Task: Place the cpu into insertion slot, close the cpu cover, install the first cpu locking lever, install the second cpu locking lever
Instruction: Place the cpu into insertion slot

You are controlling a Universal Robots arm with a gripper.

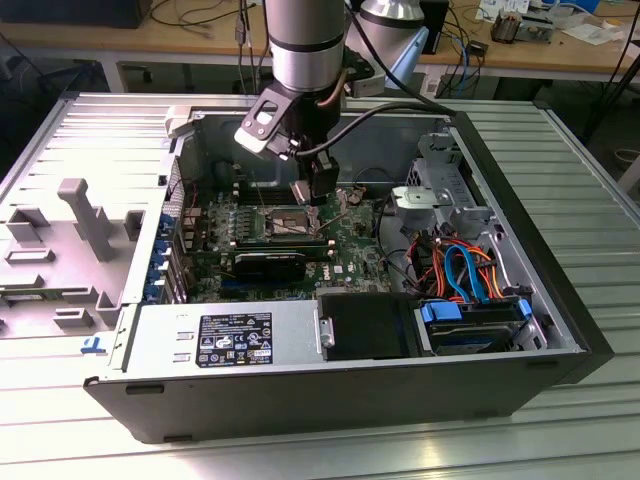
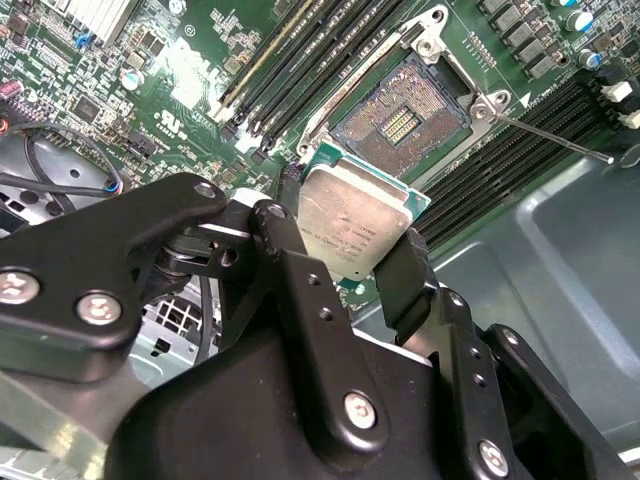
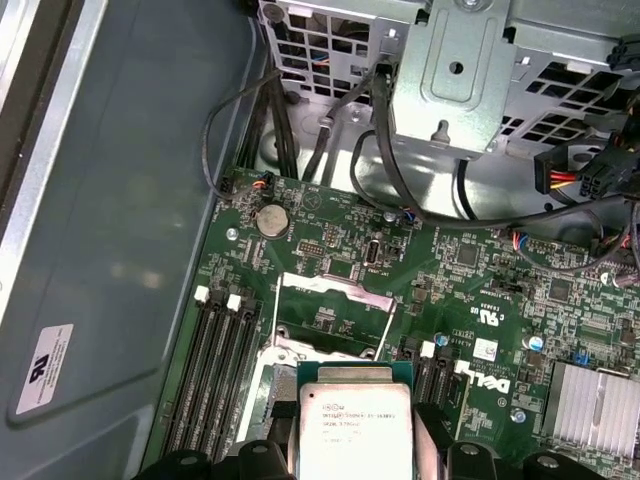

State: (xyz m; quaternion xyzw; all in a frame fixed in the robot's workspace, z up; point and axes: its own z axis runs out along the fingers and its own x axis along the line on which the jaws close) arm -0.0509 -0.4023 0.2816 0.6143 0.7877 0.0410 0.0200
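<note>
Second wrist view shows you the gripper (image 2: 345,245) clamped on the cpu (image 2: 355,215), near the bare insertion slot (image 2: 402,112), not in it. You're on the placing step; seating it likely calls for squaring chip over socket.

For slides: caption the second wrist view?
Black tool holds the silvery square cpu near the uncovered dark-centred insertion slot.

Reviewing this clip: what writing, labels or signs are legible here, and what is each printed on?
cpu: lines of dark print on its metal top, too small to read.
White sticker on the case wall: symbol and fine print, unreadable.
Black label on the silver box: blurred, unreadable.
Circuit board: white logo and tiny markings, nothing quotable.
</note>
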